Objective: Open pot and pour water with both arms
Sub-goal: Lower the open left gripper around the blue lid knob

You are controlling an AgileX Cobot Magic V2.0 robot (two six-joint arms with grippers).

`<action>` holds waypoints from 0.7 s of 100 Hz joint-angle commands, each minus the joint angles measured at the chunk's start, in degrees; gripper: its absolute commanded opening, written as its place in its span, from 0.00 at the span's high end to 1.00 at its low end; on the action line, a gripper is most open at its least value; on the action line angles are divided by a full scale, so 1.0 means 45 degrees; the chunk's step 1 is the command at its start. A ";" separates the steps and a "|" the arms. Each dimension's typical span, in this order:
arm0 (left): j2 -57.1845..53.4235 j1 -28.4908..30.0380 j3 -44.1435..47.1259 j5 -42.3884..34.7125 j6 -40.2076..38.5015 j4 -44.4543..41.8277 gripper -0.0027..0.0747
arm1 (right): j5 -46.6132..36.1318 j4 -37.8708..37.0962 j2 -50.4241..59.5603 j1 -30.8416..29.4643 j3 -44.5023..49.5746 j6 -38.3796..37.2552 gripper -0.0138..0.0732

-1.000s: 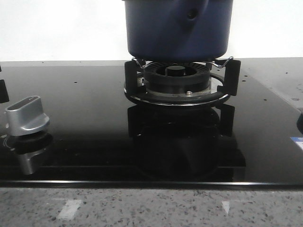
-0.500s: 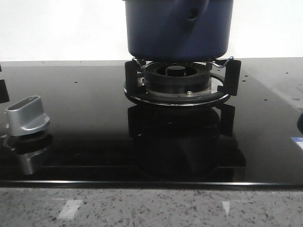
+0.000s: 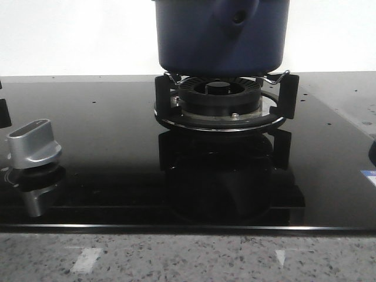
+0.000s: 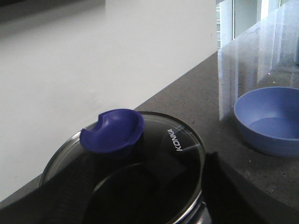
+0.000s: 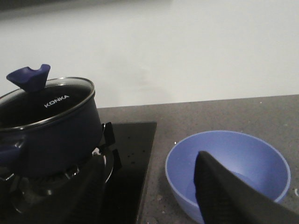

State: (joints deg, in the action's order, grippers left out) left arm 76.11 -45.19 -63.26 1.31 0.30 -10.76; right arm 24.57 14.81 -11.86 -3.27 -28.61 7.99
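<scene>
Left end effector (image 4: pixel 140 196): dark textured fingers (image 4: pixel 70 186) spread wide on either side of the pot's glass lid (image 4: pixel 154 154), holding nothing; right end effector: two black fingers spread wide, one over the hob beside the pot and one over the smooth blue bowl (image 5: pixel 261 158), holding nothing. The pot (image 3: pixel 220 35) is matte navy, cylindrical, round-edged at the base, its handle stub (image 3: pixel 238 16) pierced by a round hole. It sits on the black burner grate (image 3: pixel 226 103) of a glossy black hob (image 3: pixel 106 135), lid still on with a blue knob (image 4: pixel 112 130); the speckled grey tabletop (image 3: pixel 188 258) carries both.

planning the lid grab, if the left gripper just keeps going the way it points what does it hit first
Most likely the pot's glass lid, around its blue knob, which sits just ahead between the dark fingers; exact depth is unclear.
</scene>
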 commanded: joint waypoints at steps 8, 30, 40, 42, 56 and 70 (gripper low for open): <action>-0.0338 0.0391 0.0445 -0.2030 -0.0067 0.1057 0.42 | -0.1905 -0.0010 -0.0292 0.0015 -0.0440 0.0085 0.40; -0.0363 0.0624 0.0927 -0.3350 -0.0067 0.1557 0.42 | -0.2008 0.0047 -0.0292 0.0015 -0.0440 0.0085 0.40; -0.0363 0.0624 0.0927 -0.3604 -0.0067 0.1561 0.42 | -0.2008 0.0047 -0.0292 0.0015 -0.0440 0.0085 0.40; -0.0363 0.0624 0.0927 -0.3634 -0.0067 0.1561 0.42 | -0.2008 0.0047 -0.0292 0.0015 -0.0440 0.0085 0.40; -0.0363 0.0624 0.0927 -0.3634 -0.0067 0.1561 0.42 | -0.2008 0.0051 -0.0292 0.0015 -0.0440 0.0085 0.40; -0.0363 0.0624 0.0927 -0.3634 -0.0580 0.1587 0.42 | -0.2040 0.0051 -0.0292 0.0015 -0.0440 0.0085 0.40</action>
State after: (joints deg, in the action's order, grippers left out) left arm 76.19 -42.45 -57.59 -10.19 0.00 -4.40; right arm 20.31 14.81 -11.86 -3.27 -28.61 7.99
